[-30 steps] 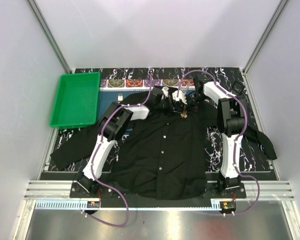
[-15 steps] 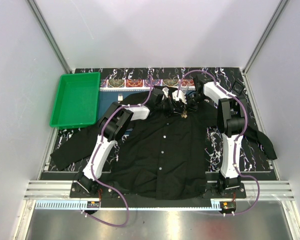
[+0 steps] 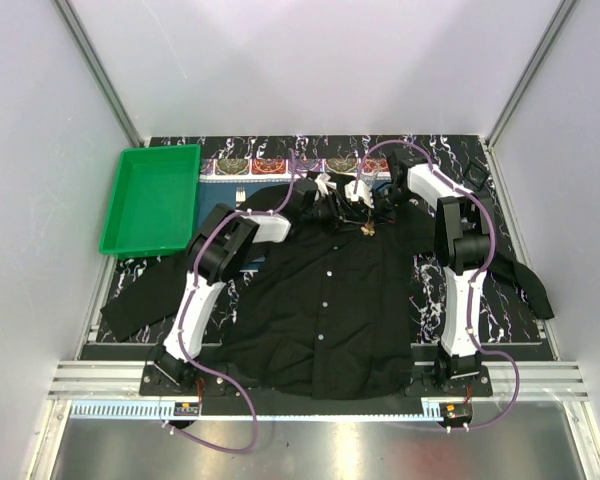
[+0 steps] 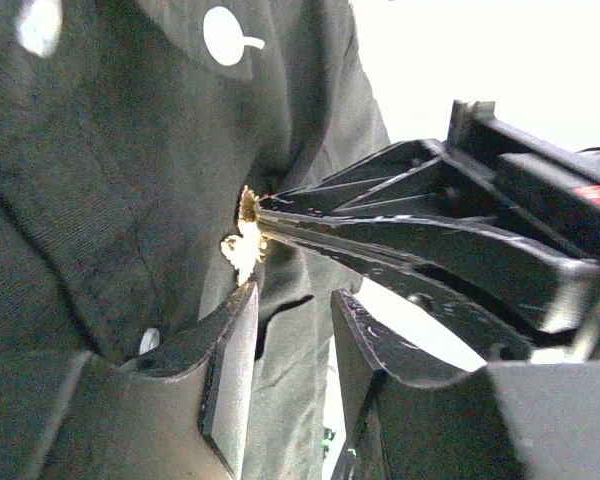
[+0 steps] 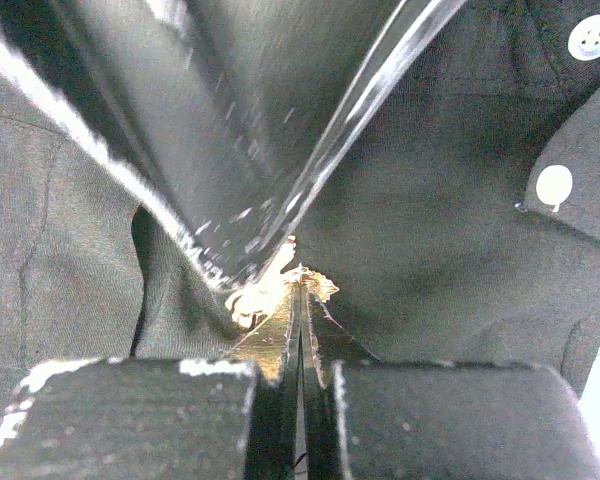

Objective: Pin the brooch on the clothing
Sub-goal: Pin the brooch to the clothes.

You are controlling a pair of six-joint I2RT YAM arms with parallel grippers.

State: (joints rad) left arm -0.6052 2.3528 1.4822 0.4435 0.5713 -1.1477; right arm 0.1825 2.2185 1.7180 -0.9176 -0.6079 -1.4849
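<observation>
Two fingers of the right gripper (image 5: 300, 287) are pressed together, clamped on the golden brooch (image 5: 257, 297) at their tips, against the black shirt (image 3: 325, 315). It sits just beyond the left gripper (image 4: 292, 298), whose fingers stand apart.

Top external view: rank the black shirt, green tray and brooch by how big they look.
1. black shirt, by far the largest
2. green tray, clearly smaller
3. brooch, a tiny gold speck near the collar
</observation>
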